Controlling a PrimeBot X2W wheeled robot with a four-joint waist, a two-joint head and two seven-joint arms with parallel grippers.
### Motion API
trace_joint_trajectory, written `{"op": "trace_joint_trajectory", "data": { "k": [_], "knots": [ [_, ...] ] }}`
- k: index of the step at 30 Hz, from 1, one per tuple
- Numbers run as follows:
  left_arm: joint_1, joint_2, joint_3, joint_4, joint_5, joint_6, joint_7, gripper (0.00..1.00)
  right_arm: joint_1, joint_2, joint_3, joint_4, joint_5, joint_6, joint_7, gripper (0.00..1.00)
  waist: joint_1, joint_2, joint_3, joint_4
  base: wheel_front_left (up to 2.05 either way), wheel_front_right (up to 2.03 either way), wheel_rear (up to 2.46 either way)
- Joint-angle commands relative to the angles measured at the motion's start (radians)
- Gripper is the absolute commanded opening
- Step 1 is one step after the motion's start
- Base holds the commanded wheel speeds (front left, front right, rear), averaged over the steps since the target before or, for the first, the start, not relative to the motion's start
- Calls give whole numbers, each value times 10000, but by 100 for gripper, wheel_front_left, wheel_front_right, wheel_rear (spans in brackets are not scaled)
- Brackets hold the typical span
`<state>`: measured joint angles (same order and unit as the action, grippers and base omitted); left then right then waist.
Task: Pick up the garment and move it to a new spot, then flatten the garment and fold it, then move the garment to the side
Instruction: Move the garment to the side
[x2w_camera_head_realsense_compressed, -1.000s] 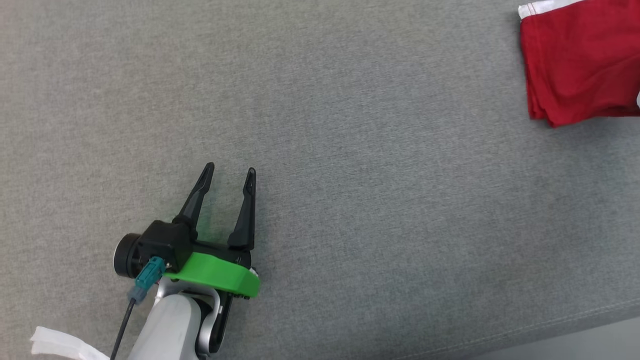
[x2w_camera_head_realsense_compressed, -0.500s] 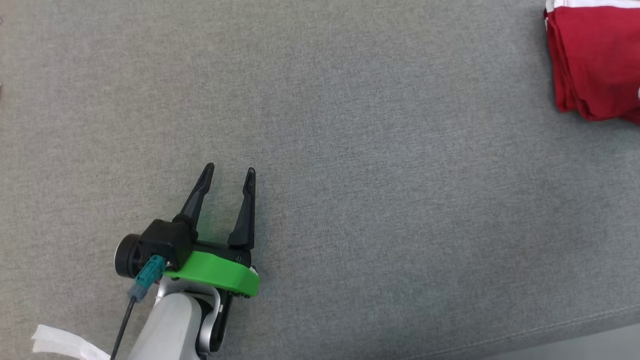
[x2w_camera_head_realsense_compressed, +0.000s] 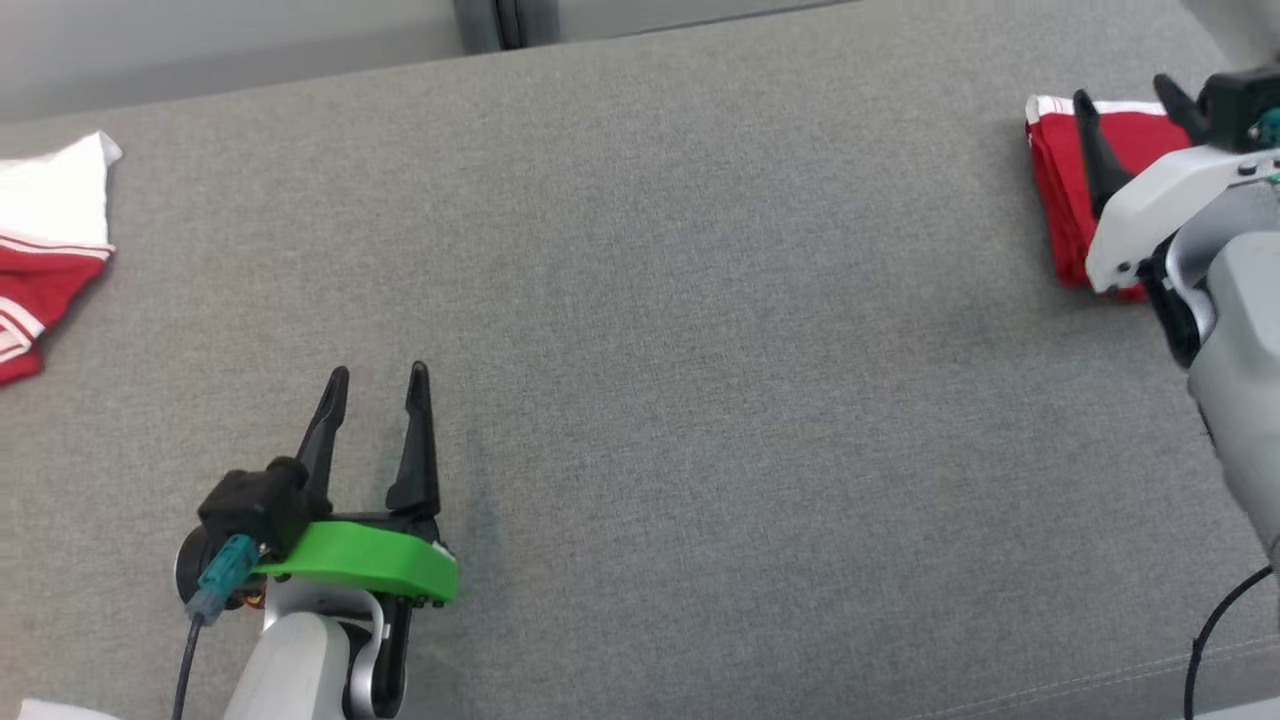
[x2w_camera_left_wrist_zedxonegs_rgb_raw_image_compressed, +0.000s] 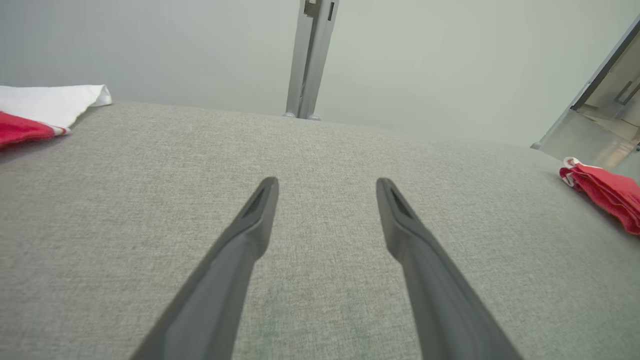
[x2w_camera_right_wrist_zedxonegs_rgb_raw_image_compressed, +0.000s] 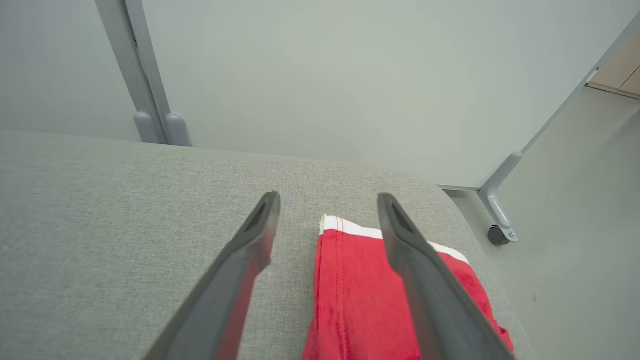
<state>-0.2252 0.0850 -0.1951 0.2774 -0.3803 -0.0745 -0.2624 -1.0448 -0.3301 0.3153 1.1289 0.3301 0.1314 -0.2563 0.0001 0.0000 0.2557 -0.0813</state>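
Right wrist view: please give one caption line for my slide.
Open right gripper over the folded red garment near the end of the grey cushion.

No text, label, brand, number or sign can be read in any of the views.
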Motion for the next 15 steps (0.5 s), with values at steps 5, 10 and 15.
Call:
{"op": "trace_joint_trajectory", "data": {
  "k": [5, 10, 15],
  "knots": [
    [690, -60, 689, -10, 73, 29, -17, 100, 1384, 625, -863, -1062, -549, -13, -91, 100, -1, 0, -1208, 391, 0, 0, 0],
    [1261, -161, 1057, 48, 246, -12, -15, 100, 3231, 1580, -1944, -2708, -1468, -13, -97, 100, -1, 0, -1715, 671, 0, 0, 0],
    [1875, -247, 1236, 56, 286, -92, -17, 100, 5243, 2447, -2945, -4234, -2265, -13, -97, 100, -1, 0, -2134, 888, 0, 0, 0]
  ]
}}
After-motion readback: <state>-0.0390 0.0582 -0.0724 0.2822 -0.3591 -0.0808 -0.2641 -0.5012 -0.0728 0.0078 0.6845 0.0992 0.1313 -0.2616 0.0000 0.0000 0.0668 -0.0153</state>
